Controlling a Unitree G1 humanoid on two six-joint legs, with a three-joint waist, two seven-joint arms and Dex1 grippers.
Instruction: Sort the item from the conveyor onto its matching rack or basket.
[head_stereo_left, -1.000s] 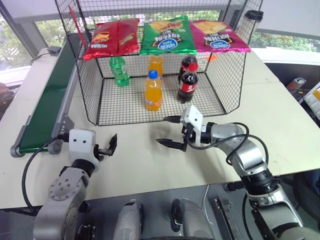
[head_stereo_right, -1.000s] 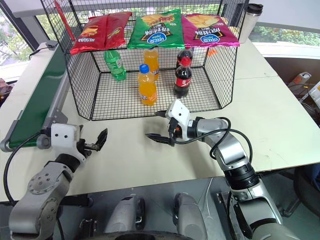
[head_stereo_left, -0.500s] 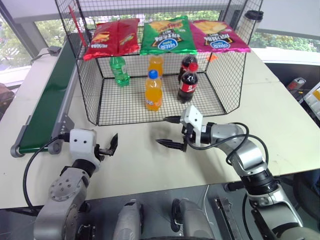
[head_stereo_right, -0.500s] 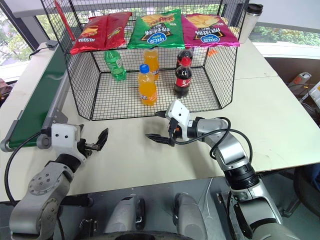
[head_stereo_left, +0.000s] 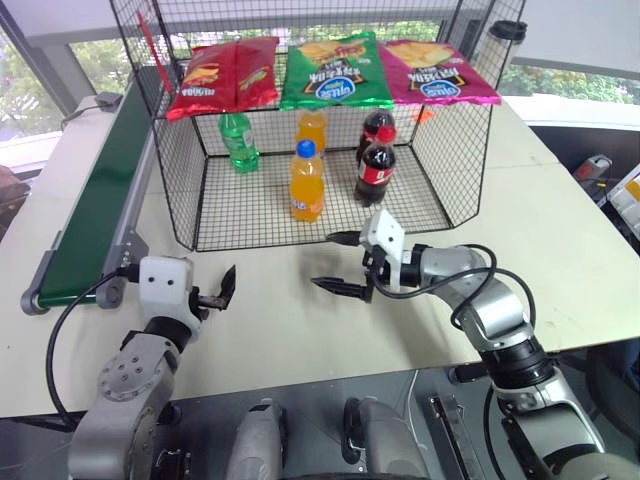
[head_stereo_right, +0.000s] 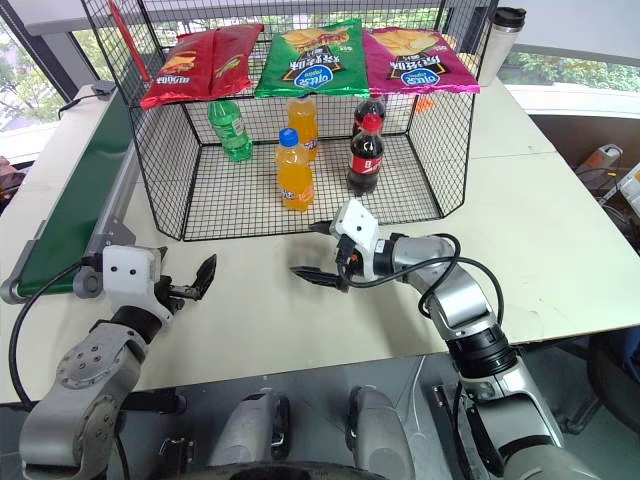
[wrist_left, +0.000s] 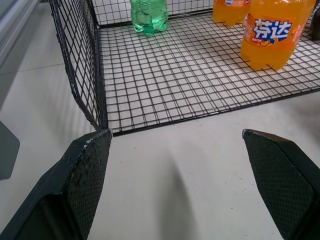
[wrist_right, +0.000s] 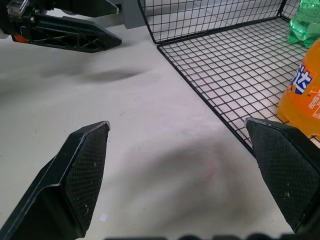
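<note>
The conveyor (head_stereo_left: 95, 200) runs along the table's left side, and the stretch of dark green belt in view carries nothing. The item is out of view. The rack (head_stereo_left: 250, 215), a black wire cage, stands in the middle of the table behind both grippers. My left gripper (head_stereo_left: 222, 290) hovers open and empty over the table, off the rack's front left corner. My right gripper (head_stereo_left: 335, 263) points left just before the rack's front edge, open and empty. In the left wrist view the fingers (wrist_left: 85, 185) stand wide apart.
On the rack floor stand a green bottle (head_stereo_left: 238, 140), two orange bottles (head_stereo_left: 306, 182) and two cola bottles (head_stereo_left: 376, 165). Three chip bags (head_stereo_left: 335, 70) lie on its upper shelf. A tumbler (head_stereo_right: 497, 38) stands at the back right. Bare tabletop (head_stereo_left: 270, 330) lies under the grippers.
</note>
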